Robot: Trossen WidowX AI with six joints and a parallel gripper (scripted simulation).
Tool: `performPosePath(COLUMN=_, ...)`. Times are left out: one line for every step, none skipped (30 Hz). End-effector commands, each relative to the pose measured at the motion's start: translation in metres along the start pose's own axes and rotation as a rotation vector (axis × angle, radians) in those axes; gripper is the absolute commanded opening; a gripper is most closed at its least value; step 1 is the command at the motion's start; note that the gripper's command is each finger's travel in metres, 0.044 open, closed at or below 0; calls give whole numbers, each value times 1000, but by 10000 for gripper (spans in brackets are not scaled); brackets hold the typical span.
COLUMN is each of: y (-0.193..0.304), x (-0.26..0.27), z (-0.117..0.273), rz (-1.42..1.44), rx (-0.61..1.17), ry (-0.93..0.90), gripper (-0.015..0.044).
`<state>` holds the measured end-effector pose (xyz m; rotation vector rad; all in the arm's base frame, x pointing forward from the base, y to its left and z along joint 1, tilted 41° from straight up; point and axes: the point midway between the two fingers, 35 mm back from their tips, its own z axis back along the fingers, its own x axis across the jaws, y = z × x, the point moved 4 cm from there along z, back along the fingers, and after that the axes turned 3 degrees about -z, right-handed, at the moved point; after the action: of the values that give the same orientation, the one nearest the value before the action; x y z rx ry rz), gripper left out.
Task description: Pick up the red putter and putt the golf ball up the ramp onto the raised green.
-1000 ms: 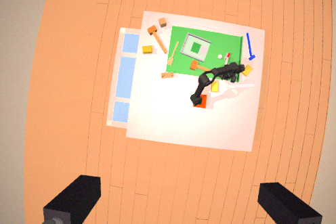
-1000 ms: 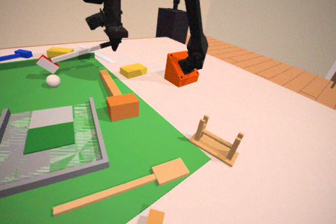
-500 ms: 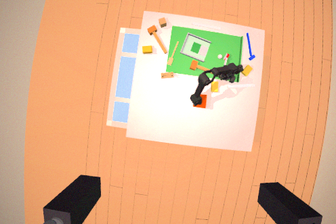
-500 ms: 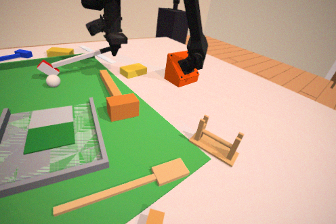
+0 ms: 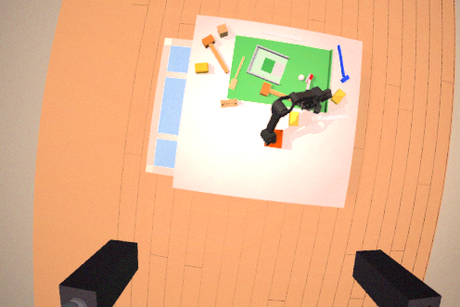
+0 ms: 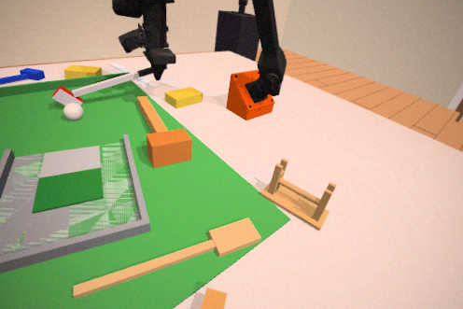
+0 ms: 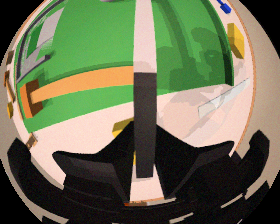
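Observation:
My gripper (image 6: 159, 70) (image 7: 140, 124) is shut on the dark grip of the red putter. The putter's white shaft (image 6: 105, 84) (image 7: 145, 42) slants down to its red and white head (image 5: 310, 77) (image 6: 67, 96), low over the green mat (image 5: 301, 57) (image 6: 215, 200). The white golf ball (image 5: 301, 77) (image 6: 73, 111) lies close beside the head, on the side toward the walled enclosure; contact is unclear. The raised green (image 5: 268, 65) (image 6: 70, 190) is a dark green square inside grey walls, with a pale panel (image 6: 70, 161) beside it. No ball shows on it.
An orange mallet (image 5: 265, 89) (image 6: 169, 148) lies on the mat near the arm. Yellow blocks (image 5: 294, 119) (image 5: 338, 96) and a blue putter (image 5: 342, 64) (image 6: 33, 74) lie nearby. A wooden paddle (image 5: 233, 83) (image 6: 234, 237) and small rack (image 5: 229, 103) (image 6: 299, 197) are farther off.

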<state>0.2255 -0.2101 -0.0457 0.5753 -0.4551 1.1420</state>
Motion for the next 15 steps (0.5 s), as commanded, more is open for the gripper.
performPosePath(y=0, x=-3, z=0, rz=0, rx=-2, ry=1, gripper=0)
performPosePath(y=-1, x=-5, z=0, rz=0, rx=-3, ry=1, gripper=0)
performPosePath(y=-1, x=-8, z=0, rz=0, rx=-4, ry=0, gripper=0)
performPosePath(y=-1, x=-12, z=0, rz=-1, rx=-5, ry=0, gripper=0)
performPosePath(y=-2, x=-16, z=0, rz=-1, rx=-7, ry=0, gripper=0)
performPosePath(y=-2, x=-21, z=-1, rz=-1, rx=-8, ry=0, gripper=0)
performPosePath(y=-2, x=-26, z=-1, rz=-2, rx=-10, ry=0, gripper=0)
performPosePath(y=-3, x=-29, z=-1, rz=-2, rx=-11, ry=0, gripper=0)
performPosePath(y=-3, x=-30, z=-1, rz=-2, rx=-11, ry=-1, gripper=0)
performPosePath(y=-3, x=-30, z=-1, rz=-2, rx=-11, ry=-1, gripper=0)
performPosePath(y=-3, x=-30, z=-1, rz=-2, rx=-11, ry=-1, gripper=0)
performPosePath(y=-3, x=-30, z=-1, rz=-2, rx=-11, ry=-1, gripper=0)
performPosePath(y=-3, x=-30, z=-1, rz=-2, rx=-11, ry=-1, gripper=0)
performPosePath(y=-2, x=-27, z=-3, rz=-4, rx=-8, ry=-4, gripper=0)
performPosePath(y=-2, x=-27, z=-3, rz=-4, rx=-8, ry=-4, gripper=0)
